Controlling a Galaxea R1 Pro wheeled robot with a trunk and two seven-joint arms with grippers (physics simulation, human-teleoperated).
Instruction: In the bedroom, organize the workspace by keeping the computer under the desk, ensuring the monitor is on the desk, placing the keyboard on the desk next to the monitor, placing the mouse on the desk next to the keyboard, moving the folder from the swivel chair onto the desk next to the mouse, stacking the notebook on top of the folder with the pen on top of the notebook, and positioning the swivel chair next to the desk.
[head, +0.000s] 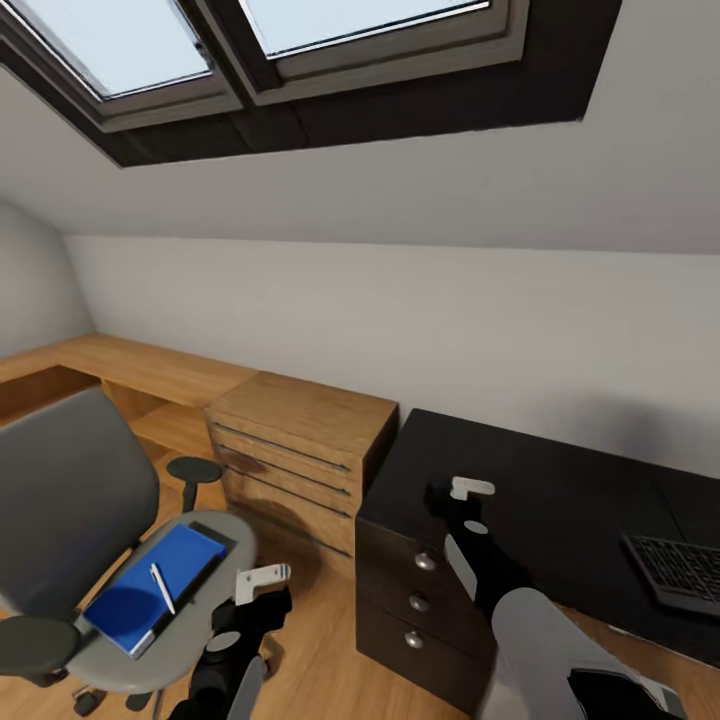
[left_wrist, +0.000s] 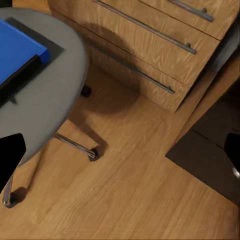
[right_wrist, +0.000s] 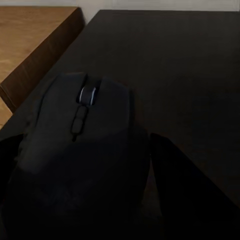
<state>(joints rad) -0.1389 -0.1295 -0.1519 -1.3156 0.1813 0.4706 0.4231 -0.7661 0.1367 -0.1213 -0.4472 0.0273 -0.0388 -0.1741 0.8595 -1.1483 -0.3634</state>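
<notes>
Clearly carrying the mouse (right_wrist: 82, 145): wedged between the two dark fingers of the right gripper (head: 447, 497), scroll wheel facing forward, body filling the gap so the jaws look clamped on its flanks. Held just above the black top of the desk (head: 560, 500), over the end nearest the oak dresser (head: 300, 450), probably on its way toward the keyboard (head: 680, 572), which lies farther along the same top at the right edge of the head view. Still well apart from that keyboard, so judged mid-carry rather than ready to set down.

Over on the swivel chair (head: 70, 490): the blue folder (head: 150, 590) lying flat on the grey seat with the white pen (head: 162, 588) across it and a dark edge, likely the notebook, peeking out beside it. Left gripper (head: 262, 585) poised beside the seat's front rim, over plank floor; cannot tell from these views whether its jaws are parted or closed, with nothing visibly between them.

Beyond: dark drawers with round silver knobs (head: 425, 562) under the desk end, oak plank floor (left_wrist: 130, 190), pale sloped wall and skylights (head: 270, 40) overhead.
</notes>
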